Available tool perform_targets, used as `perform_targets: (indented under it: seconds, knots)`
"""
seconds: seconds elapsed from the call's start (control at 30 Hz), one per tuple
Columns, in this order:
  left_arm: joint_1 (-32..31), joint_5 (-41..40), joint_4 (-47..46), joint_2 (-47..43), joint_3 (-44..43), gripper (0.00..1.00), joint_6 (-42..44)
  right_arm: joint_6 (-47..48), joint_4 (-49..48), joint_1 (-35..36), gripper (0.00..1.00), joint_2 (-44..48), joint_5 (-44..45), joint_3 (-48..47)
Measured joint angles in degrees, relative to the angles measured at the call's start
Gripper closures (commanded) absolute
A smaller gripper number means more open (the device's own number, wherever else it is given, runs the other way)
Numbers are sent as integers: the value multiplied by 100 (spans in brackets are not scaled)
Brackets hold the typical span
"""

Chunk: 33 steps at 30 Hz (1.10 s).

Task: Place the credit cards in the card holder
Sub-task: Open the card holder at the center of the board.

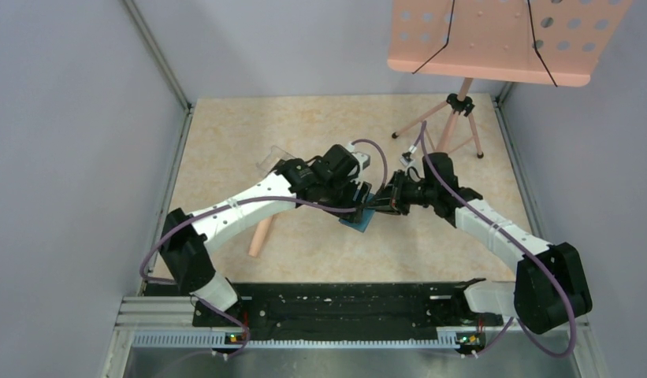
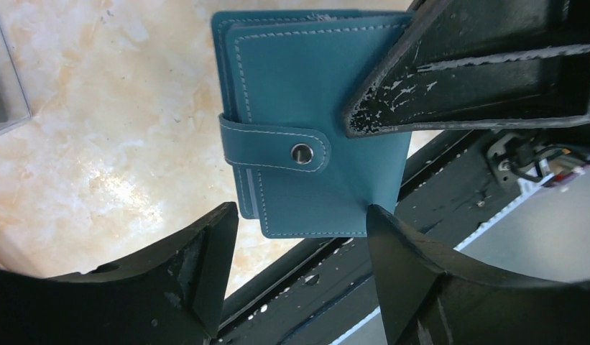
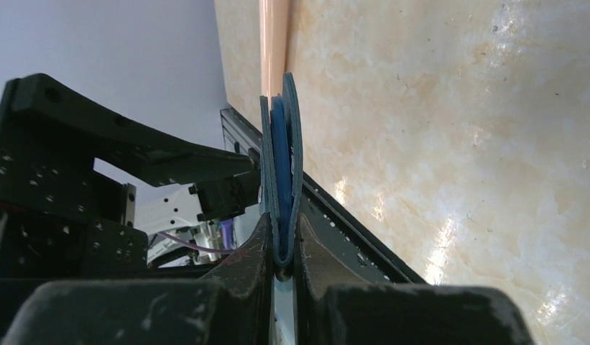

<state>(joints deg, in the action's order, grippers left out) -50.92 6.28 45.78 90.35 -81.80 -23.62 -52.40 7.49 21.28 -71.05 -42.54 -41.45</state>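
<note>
The card holder (image 1: pixel 359 220) is a teal-blue wallet, folded and strapped shut with its snap button (image 2: pixel 301 153) fastened. It hangs above the table, pinched by its edge in my right gripper (image 3: pixel 281 231), which is shut on it. From the right wrist view the card holder (image 3: pixel 283 162) appears edge-on between the fingers. My left gripper (image 2: pixel 300 215) stands open at the edge of the card holder (image 2: pixel 313 100). Its right finger is at the wallet's lower corner and the left one is apart from it. No credit cards are in view.
A clear plastic box (image 1: pixel 273 160) lies behind the left arm. A peach stick (image 1: pixel 261 236) rests on the table near the left arm. A tripod (image 1: pixel 460 118) carrying a peach perforated board stands at the back right. A black rail (image 1: pixel 343 303) runs along the near edge.
</note>
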Motion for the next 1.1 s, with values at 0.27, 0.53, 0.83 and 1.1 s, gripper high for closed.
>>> perform_targets:
  seconds: [0.27,0.53,0.83,1.1]
  knots:
    - [-382,-584,293,428,-367,37,70,116,87,85,100,-144,7,-68]
    - [-404,-1086,326,573,-426,39,-122,234,249,125,100,-177,15,-68]
    - [-415,-1316,369,772,-481,43,-354,337,369,151,100,-177,94,-66]
    - [-407,-1202,326,957,-542,57,-553,341,402,153,100,-177,229,-15]
